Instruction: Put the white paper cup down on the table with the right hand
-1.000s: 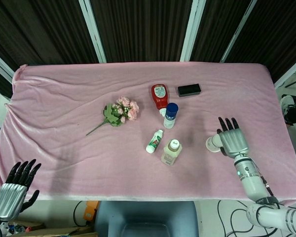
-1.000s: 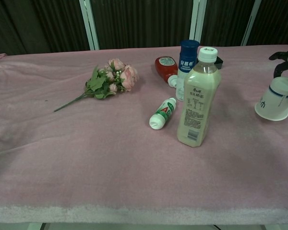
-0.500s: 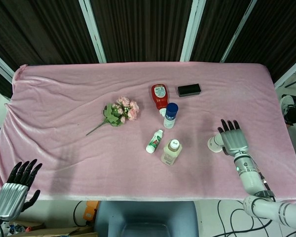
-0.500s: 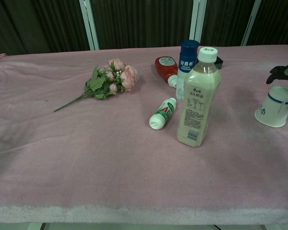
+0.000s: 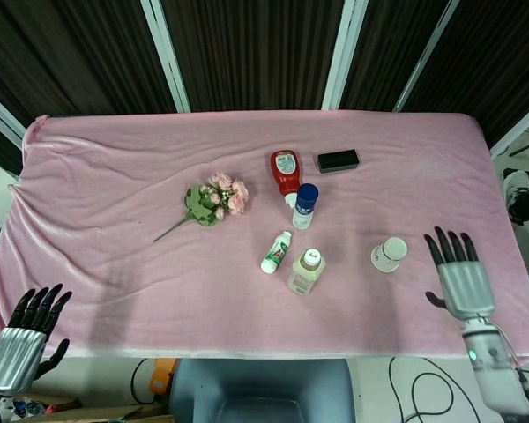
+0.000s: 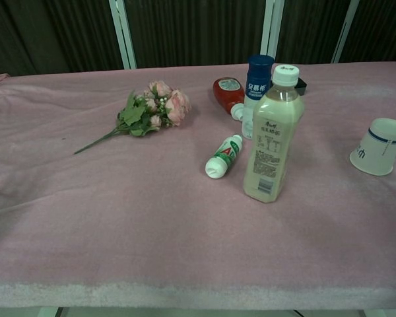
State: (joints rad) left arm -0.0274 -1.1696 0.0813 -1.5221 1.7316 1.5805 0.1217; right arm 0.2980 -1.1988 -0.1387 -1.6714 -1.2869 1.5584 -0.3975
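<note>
The white paper cup with a blue rim band (image 5: pixel 389 254) stands upside down, slightly tilted, on the pink cloth-covered desk (image 5: pixel 115 176) at the right of the frame, right of the upright pale milk-tea bottle (image 5: pixel 306 271). The right hand (image 5: pixel 459 278) is at the lower right, apart from the cup, its fingers (image 5: pixel 448 246) spread and straight, holding nothing. The left hand (image 5: pixel 22 339) hangs at the lower left corner, over the desk edge, fingers apart and empty.
</note>
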